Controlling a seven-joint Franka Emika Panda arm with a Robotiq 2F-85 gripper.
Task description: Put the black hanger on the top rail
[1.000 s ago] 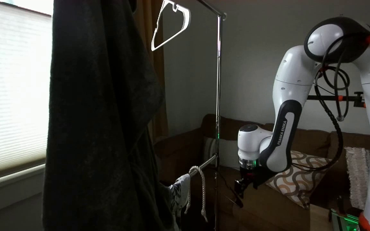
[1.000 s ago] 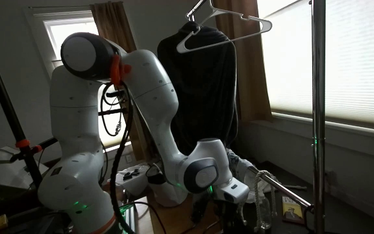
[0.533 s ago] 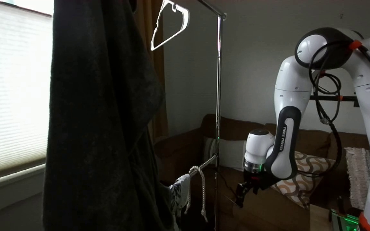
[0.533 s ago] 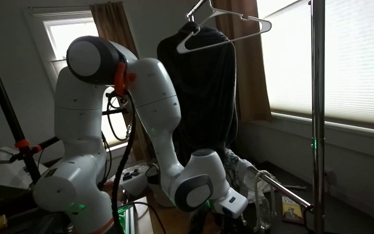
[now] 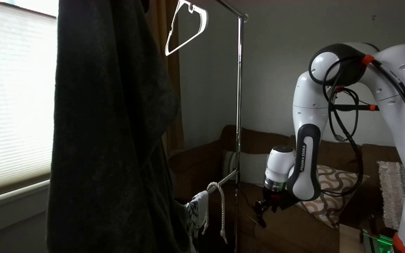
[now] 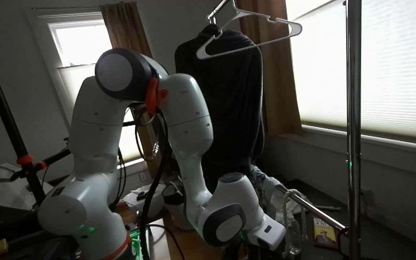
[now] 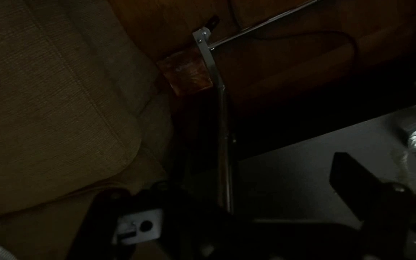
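One black hanger (image 5: 253, 219), dimly seen: in an exterior view, what reads as its thin outline sits low, beside the pole (image 5: 239, 105) and beneath the lower rail (image 5: 227, 177). Long axis slants down from pole side to claw (image 5: 268, 215), near corner pointing at the fingertips; hook not resolved. Contact with claw: cannot tell.

Claw: fingers (image 7: 354, 184) spread wide in the wrist view, pole visible through the gap.

Top rail (image 5: 229, 7): well above the black hanger, meets the pole at its upper end. White hanger (image 5: 204, 20) and dark garment (image 6: 226, 94) hang up at that level in both exterior views. Rope (image 5: 222, 209) looped over lower rail.

Arm (image 5: 304, 112): elbow high, wrist low, before the brown couch (image 5: 287, 232). Bottle (image 6: 295, 234) and book (image 6: 324, 233) on the table (image 7: 284, 177).
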